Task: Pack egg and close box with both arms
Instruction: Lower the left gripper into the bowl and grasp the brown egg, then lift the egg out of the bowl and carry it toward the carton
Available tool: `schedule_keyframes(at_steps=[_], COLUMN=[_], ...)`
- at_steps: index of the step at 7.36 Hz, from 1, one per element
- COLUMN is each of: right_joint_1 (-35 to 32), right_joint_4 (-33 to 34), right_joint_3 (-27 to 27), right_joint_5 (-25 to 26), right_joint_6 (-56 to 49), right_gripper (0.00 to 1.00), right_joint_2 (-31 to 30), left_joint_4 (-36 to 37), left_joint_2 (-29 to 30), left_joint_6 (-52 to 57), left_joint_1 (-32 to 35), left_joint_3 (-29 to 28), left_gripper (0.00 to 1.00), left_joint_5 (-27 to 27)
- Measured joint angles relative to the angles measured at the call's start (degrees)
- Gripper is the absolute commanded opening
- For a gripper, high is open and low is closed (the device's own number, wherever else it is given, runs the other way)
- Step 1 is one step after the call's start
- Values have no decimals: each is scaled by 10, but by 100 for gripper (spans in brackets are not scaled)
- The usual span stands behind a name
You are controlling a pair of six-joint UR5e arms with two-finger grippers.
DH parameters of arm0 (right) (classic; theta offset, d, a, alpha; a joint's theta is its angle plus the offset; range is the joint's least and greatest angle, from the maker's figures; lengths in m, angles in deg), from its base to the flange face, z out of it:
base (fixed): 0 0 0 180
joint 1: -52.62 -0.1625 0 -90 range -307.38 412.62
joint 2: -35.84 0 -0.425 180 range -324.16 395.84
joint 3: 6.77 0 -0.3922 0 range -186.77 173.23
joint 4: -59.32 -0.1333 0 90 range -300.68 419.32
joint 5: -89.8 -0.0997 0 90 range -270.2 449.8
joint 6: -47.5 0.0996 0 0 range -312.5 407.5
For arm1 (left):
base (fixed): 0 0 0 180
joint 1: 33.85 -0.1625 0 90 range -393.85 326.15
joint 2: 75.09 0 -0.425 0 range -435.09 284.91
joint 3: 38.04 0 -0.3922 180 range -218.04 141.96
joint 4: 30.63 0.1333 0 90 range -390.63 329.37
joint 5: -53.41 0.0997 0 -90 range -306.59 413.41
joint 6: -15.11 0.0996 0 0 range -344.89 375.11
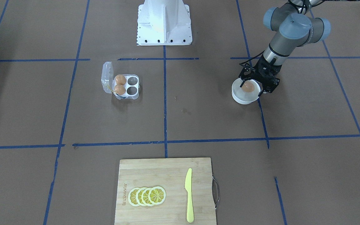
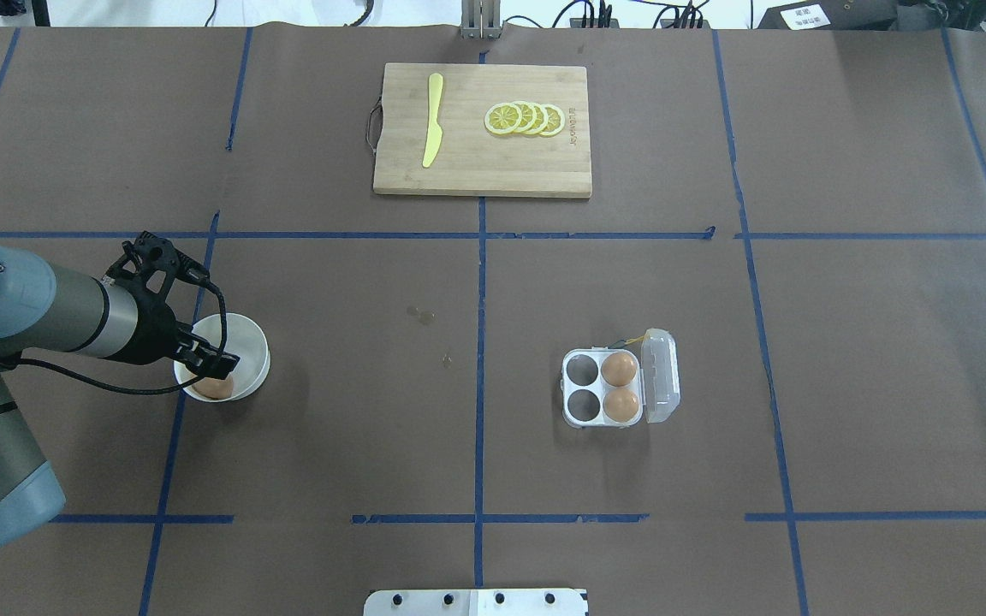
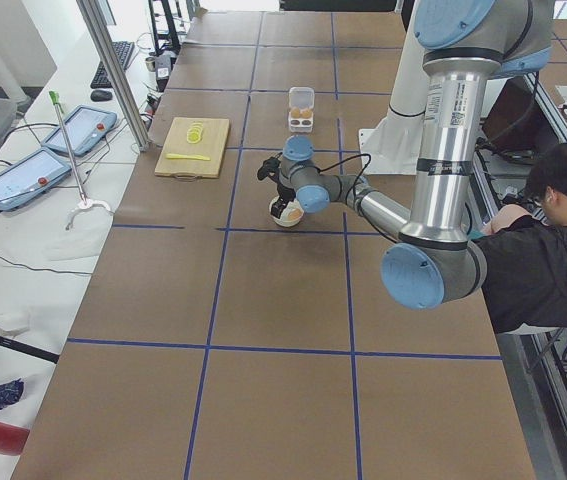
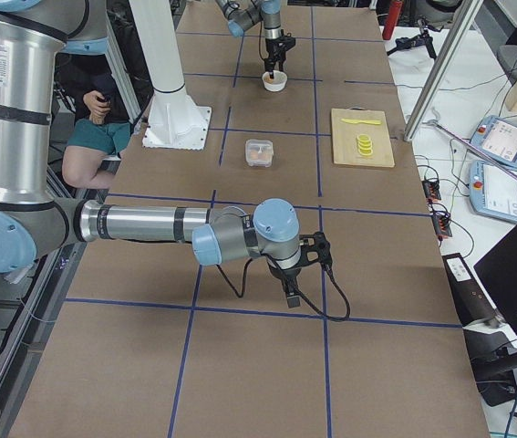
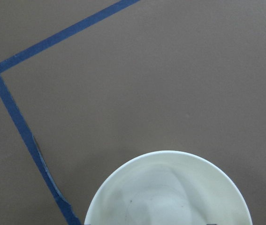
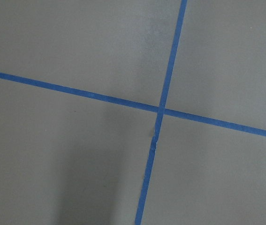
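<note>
Table [image 2: 887,385] under brown paper, taped in blue squares. Left arm [image 2: 48,316] reaches out low near the table's left end; right arm [image 4: 149,224] is stretched over bare paper toward the right end, well apart from everything. Its right hand [image 4: 291,294] points down and shows only in the side view, so I cannot tell whether the fingers are spread or closed. Cutting board [image 2: 476,162] sits at the middle of the far edge, not part of this job. Box [image 2: 583,419] lies right of the table's centre with its lid thrown back toward the right end. Two packed eggs [image 2: 620,369] fill the lid-side cups, and the two cups facing the left end are vacant. White bowl [image 2: 249,342] stands near the left end. Left hand [image 1: 252,89] hangs over it with fingers spread to either side of the egg [image 1: 247,87], which lies in the bowl — not gripped yet. Judged step: the pick, just before closing. Next move calls for a gentle squeeze on the smooth shell, a straight lift clear of the rim, then a carry across to a vacant cup. Lid work for both arms comes after.
</note>
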Motion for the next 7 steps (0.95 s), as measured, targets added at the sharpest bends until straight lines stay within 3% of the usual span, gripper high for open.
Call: schedule_keyframes(at_steps=[7], right_joint_1=[0], right_joint_4=[0], right_joint_3=[1], right_joint_5=[1], right_joint_6=[0], right_gripper=[100], right_joint_2=[-2], left_joint_4=[0], left_joint_2=[-3], left_joint_6=[1], left_joint_1=[-23], left_joint_3=[-10], left_gripper=[86], left_joint_5=[8])
